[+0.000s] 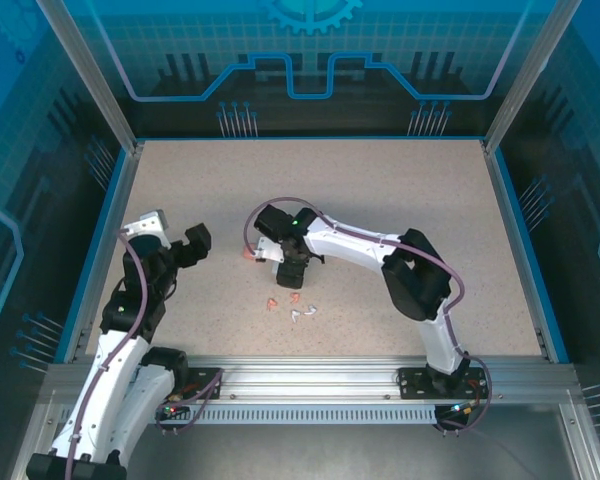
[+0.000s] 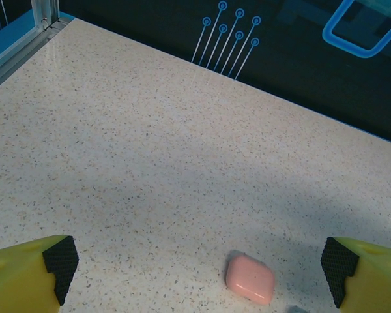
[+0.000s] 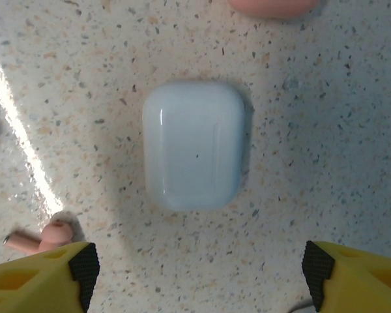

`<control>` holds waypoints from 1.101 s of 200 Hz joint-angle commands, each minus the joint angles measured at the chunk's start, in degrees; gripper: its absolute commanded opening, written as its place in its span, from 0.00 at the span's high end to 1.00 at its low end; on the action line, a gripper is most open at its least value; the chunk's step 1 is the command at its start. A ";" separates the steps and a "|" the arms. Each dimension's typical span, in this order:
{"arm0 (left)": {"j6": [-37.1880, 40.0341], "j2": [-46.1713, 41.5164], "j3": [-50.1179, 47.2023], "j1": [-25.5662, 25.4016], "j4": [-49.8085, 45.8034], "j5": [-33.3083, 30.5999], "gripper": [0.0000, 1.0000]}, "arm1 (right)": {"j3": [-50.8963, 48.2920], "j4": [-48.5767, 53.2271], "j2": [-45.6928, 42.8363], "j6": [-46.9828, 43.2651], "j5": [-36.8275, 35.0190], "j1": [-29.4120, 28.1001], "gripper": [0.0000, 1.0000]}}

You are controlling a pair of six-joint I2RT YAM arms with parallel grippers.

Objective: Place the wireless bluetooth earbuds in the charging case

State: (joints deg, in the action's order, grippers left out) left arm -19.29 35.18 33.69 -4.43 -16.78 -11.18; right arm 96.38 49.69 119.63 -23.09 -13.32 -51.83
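A pale white charging case [image 3: 194, 145] lies shut and flat on the speckled table, just ahead of my right gripper [image 3: 201, 277]. That gripper is open, with nothing between its fingers. A salmon earbud [image 3: 42, 238] lies beside its left finger. From above, my right gripper [image 1: 290, 265] hovers at mid-table, and several small earbuds, salmon [image 1: 272, 303] and white [image 1: 300, 314], lie just in front of it. A pink case [image 2: 249, 278] lies shut on the table ahead of my open left gripper [image 2: 199, 274]. In the overhead view the left gripper [image 1: 192, 243] is well left of the pink case [image 1: 248, 255].
The pink case's edge [image 3: 274, 6] shows just beyond the white case. A blue rim [image 1: 110, 215] and dark panels wall in the table. Bare speckled tabletop [image 1: 380, 180] stretches behind both grippers.
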 commanded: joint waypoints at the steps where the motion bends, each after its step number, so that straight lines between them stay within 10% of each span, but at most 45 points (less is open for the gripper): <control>1: 1.38 -0.42 -0.56 0.72 -0.88 -0.93 0.01 | 4.00 3.57 2.90 -2.01 -0.10 -0.42 0.15; 220: -1.62 2.02 -1.52 0.91 0.89 4.18 0.01 | 3.18 -2.28 6.89 -2.30 7.96 2.78 0.55</control>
State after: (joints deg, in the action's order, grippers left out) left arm -19.55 36.84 32.82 -4.23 -16.84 -10.24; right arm 102.59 50.76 129.05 -25.52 -6.81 -49.71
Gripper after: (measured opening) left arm 0.987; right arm 0.466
